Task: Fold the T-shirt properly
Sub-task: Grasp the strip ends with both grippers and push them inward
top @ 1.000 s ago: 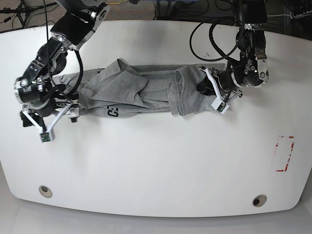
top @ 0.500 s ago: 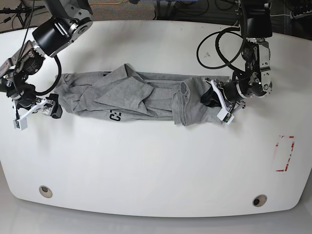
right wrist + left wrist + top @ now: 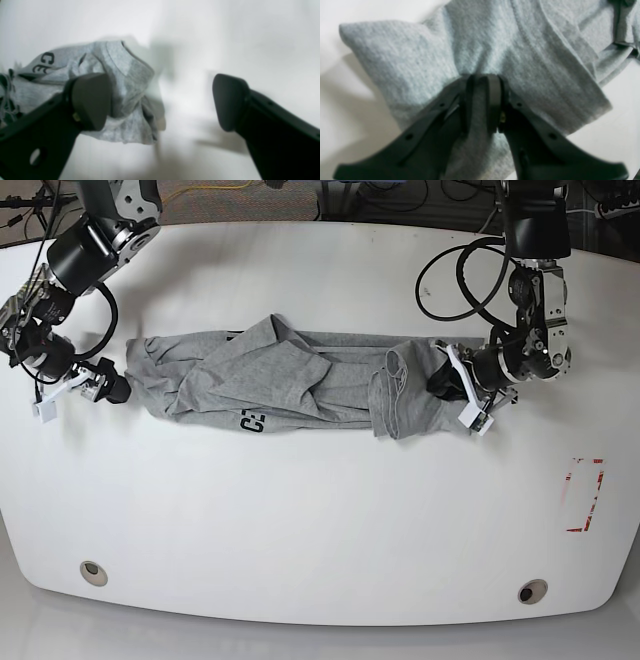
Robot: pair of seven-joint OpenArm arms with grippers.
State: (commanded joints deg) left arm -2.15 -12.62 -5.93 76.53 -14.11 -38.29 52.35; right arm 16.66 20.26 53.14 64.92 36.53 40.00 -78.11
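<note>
From the base view you get the whole T-shirt point(image 3: 300, 385), stretched in a rumpled band across the white table point(image 3: 320, 520) between the 2 arms. Your left wrist view adds what it can't: the left gripper point(image 3: 482, 82) is pinched tight on a fold of grey cloth. Your right wrist view shows the right gripper point(image 3: 162, 100) spread wide, holding nothing, with the shirt's lettered end just behind 1 finger point(image 3: 90, 100).

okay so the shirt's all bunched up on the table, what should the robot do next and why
Probably close the open right gripper on the near end of the T-shirt. The left gripper is clamped on the opposite end, and the cloth lies crumpled between them, so holding both ends would let the arms pull it flat.
</note>
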